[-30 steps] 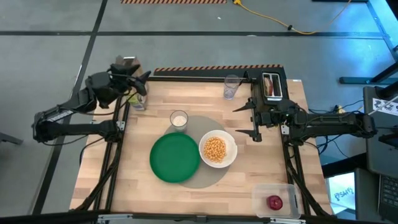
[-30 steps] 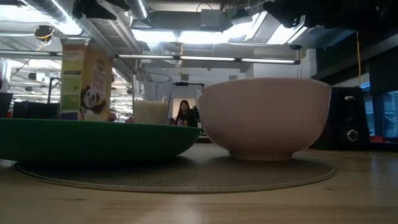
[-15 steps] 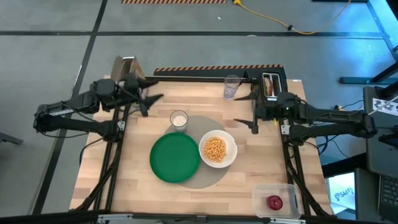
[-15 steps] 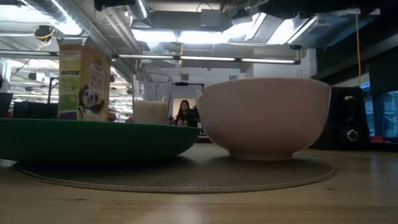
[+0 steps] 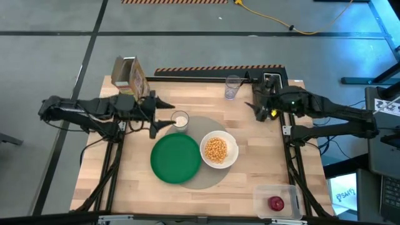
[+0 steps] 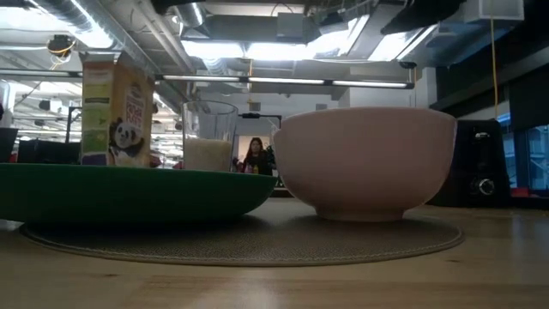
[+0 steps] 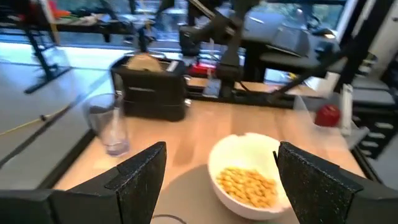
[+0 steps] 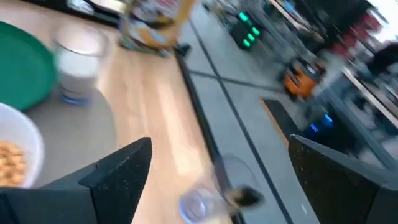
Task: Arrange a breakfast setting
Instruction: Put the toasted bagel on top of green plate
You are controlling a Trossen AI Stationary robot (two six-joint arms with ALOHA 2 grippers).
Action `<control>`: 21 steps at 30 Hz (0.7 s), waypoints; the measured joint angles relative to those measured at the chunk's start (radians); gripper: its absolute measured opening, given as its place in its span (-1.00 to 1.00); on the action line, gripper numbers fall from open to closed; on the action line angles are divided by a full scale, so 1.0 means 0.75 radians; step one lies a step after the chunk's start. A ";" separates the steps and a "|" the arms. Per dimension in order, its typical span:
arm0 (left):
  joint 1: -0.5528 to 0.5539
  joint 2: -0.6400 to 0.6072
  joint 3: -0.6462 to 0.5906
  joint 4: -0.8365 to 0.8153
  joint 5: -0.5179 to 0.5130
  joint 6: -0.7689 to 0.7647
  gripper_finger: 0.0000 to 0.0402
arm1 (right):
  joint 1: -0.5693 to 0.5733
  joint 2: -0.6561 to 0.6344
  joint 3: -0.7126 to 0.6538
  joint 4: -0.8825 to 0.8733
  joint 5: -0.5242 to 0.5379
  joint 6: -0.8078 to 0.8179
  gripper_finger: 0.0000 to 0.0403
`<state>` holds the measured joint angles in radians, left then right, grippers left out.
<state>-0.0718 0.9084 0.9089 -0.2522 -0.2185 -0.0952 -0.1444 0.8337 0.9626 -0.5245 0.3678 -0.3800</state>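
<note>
**deskwatcher:** So where is everything sitting right now?

**armchair_rigger:** The round grey mat [image 5: 203, 178] is laid near the middle of the desk [image 5: 144, 194]. The round green plate [image 5: 175, 158] is set on its left part and the white bowl [image 5: 219, 150], filled with yellowish cereal, on its right part, the two just beside each other. The small milk glass [image 5: 180, 120] is stood at the mat's far edge, just beyond the plate. The red apple [image 5: 276, 203] is kept in a clear plastic tub [image 5: 275, 201] at the near right corner. Something pale and bagel-like [image 7: 144, 61] is seen poking out of the black toaster [image 7: 151, 93] at the far right.

**deskwatcher:** And the arms?

**armchair_rigger:** The left pincer [image 5: 164, 115] is held well above the desk just left of the milk glass, fingers spread wide, nothing gripped. The right pincer [image 5: 258, 106] is held by the toaster at the far right, also spread wide with nothing between the fingers.

**deskwatcher:** Anything else on there?

**armchair_rigger:** A clear glass [image 5: 232, 87] with a spoon in it is stood at the far edge, left of the toaster, and a cereal box [image 5: 127, 76] is stood upright at the far left corner. A person [image 6: 255, 156] is seen far off in the room behind.
</note>
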 joint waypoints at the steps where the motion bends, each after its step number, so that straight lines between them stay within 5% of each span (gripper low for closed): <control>1: -0.025 0.009 -0.006 0.011 0.002 0.001 0.46 | 0.000 0.000 0.017 -0.039 0.039 0.024 0.81; 12: -0.256 0.016 -0.196 0.213 0.001 -0.001 0.46 | -0.007 0.000 0.099 -0.409 0.289 0.391 0.81; 21: -0.331 0.015 -0.353 0.388 0.000 -0.009 0.46 | -0.261 0.015 0.099 -0.611 0.253 0.560 0.81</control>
<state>-0.3203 0.9199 0.6439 0.0387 -0.2185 -0.1019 -0.3403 0.8450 1.0370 -0.9826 0.5575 0.0399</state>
